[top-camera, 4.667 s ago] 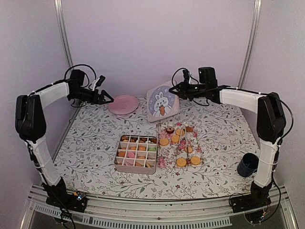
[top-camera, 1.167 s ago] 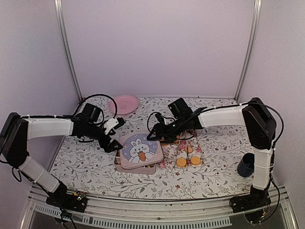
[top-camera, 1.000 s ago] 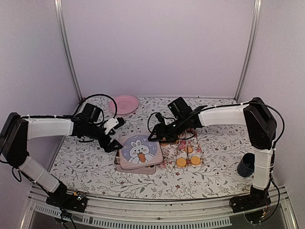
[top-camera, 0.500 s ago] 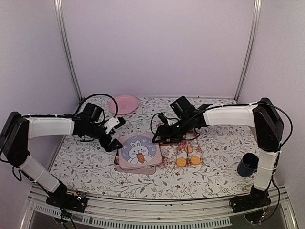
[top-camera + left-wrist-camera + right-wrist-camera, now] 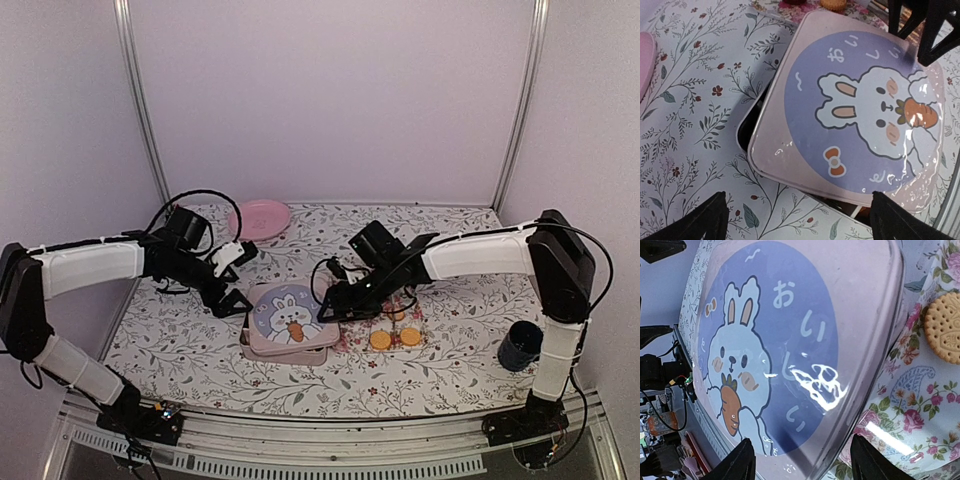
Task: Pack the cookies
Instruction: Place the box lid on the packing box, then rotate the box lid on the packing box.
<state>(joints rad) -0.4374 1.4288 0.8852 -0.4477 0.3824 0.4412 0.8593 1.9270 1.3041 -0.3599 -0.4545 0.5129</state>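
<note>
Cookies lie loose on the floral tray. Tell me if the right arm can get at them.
Probably yes: the cookies lie uncovered beside the open fingers of the right arm; nothing stands between.

Pretty soft, even light here, barely any shadows in the top view. Both wrist views look sharp, just white glare blobs on the shiny lid [image 5: 790, 315].
</note>
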